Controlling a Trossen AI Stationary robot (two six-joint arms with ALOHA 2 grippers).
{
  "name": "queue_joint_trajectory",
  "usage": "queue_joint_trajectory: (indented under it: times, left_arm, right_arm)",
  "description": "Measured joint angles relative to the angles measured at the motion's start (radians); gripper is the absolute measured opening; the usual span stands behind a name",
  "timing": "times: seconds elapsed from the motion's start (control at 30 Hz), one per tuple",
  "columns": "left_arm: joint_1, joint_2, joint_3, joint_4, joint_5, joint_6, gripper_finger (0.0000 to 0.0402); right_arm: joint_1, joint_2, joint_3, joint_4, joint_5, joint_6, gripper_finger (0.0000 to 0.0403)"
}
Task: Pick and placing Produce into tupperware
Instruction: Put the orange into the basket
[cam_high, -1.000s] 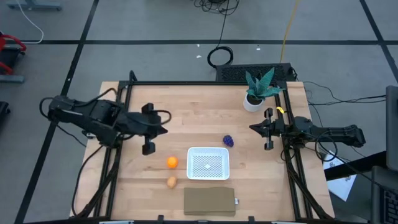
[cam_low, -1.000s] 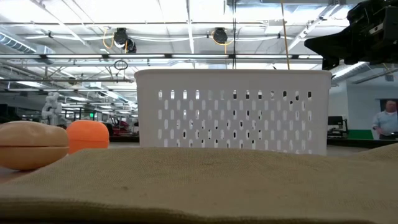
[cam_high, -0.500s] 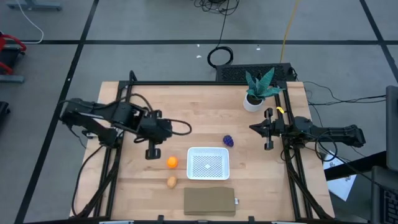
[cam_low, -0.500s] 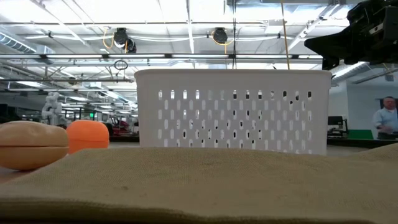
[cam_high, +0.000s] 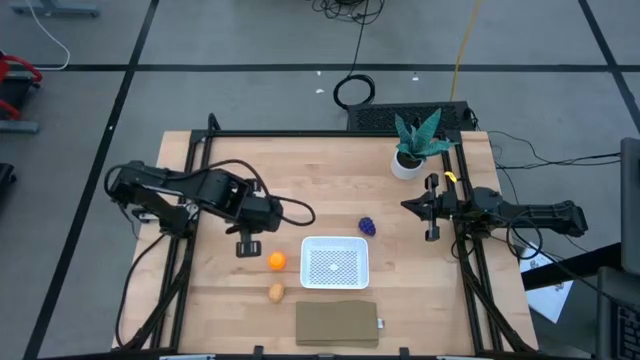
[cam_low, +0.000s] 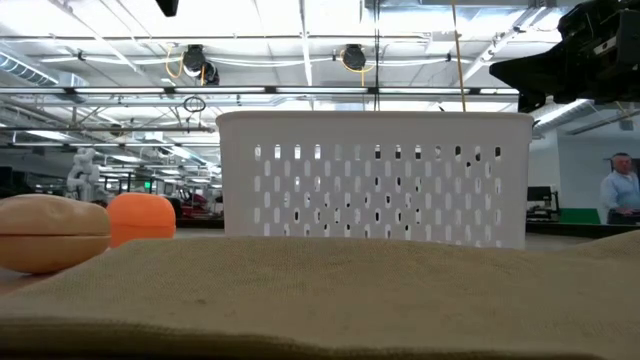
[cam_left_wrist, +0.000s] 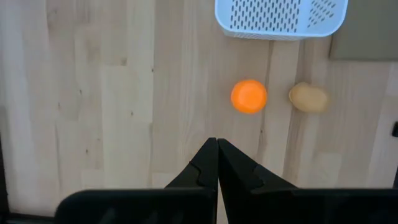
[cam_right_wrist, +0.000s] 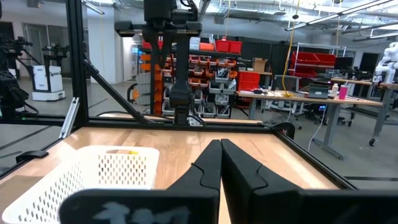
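Left gripper (cam_high: 247, 247): above the table (cam_high: 300, 165), just beside the orange piece (cam_high: 276, 261); fingers pressed together, holding nothing.
Right gripper (cam_high: 430, 208): at the table's right edge, near the potted plant (cam_high: 417, 143); fingers closed, empty.
Orange piece: on wood, left of the white container (cam_high: 335, 262).
Tan-brown piece (cam_high: 276, 292): just beside the orange one.
Purple piece (cam_high: 367, 227): near the container's far right corner.
Brown pad (cam_high: 337, 323): alongside the container's near side.
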Motion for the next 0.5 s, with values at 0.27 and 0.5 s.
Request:
queue_joint_trajectory:
  times: [0.27,0.5]
  left_arm:
    - [0.000,0.000,0.014,0.002,0.005,-0.008,0.0017]
    - [0.000,0.000,0.014,0.001,0.052,0.004,0.0085]
  right_arm:
    - [0.000,0.000,0.000,0.000,0.000,0.000,0.0000]
    - [0.000,0.000,0.000,-0.001,0.000,0.000,0.0000]
